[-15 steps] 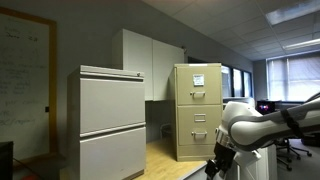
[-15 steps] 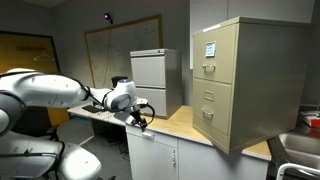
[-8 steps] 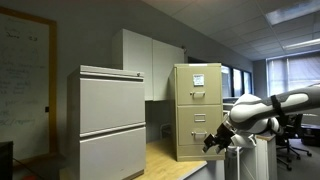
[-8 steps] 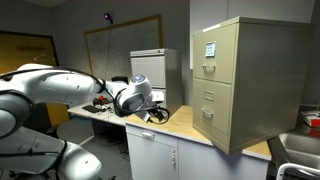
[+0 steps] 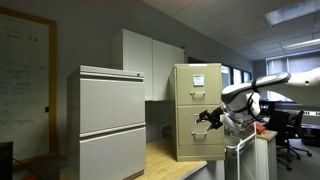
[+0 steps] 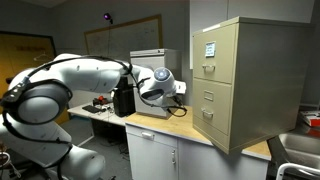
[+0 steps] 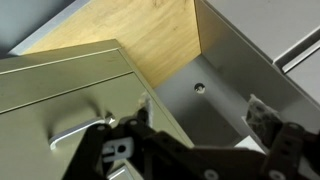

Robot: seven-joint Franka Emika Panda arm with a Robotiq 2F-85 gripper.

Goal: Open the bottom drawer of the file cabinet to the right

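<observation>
Hovering spread wide near the front of the file cabinet (image 5: pixel 185 110), the gripper (image 5: pixel 207 117) is in the approach step; next it must drop to the bottom drawer (image 5: pixel 190 145) and take hold.

You can't read any text here: the paper sheets (image 5: pixel 199 79) on the file cabinet (image 5: pixel 194 132) and the whiteboard (image 5: pixel 22 90) writing are too small.
</observation>
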